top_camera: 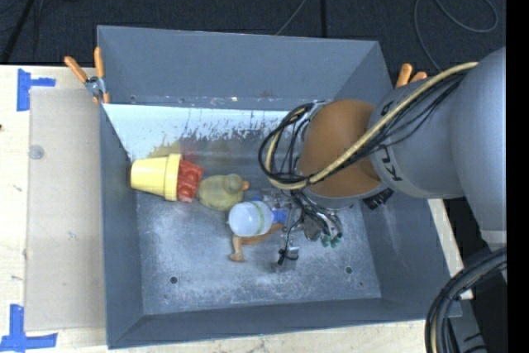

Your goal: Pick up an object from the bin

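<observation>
My gripper (288, 250) is low in the bin, right of the middle and close to the floor. Just to its left lies a pale white-and-blue rounded thing (246, 218). A small orange-brown piece (240, 247) sticks out below that rounded thing. Nothing shows between the gripper's tips. An olive-green soft toy (221, 191) lies further up and to the left.
A yellow cone-shaped cup (155, 175) with a red ribbed piece (190, 178) at its mouth lies on its side by the left wall, touching the green toy. The arm, with its orange cover and cables, reaches in over the bin's right side.
</observation>
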### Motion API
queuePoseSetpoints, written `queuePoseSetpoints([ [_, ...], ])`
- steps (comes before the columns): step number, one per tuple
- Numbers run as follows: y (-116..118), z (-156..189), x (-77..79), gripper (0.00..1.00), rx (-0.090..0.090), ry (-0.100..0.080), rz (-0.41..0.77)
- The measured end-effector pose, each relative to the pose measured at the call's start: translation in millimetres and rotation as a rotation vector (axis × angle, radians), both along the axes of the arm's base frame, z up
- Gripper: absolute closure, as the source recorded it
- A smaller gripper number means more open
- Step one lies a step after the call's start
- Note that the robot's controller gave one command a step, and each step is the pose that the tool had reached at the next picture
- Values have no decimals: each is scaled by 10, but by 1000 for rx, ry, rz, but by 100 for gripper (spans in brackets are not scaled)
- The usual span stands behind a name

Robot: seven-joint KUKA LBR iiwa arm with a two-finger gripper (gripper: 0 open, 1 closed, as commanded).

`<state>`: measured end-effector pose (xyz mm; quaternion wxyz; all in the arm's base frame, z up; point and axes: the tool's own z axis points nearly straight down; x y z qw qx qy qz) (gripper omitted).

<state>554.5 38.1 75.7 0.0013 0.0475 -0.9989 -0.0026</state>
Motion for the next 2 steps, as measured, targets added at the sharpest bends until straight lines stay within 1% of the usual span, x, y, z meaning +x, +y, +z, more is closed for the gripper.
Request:
queuePoseSetpoints([
  [1, 32, -58, 448, 100, -5, 0, -53],
  [2, 33, -58, 448, 100, -5, 0, -53],
])
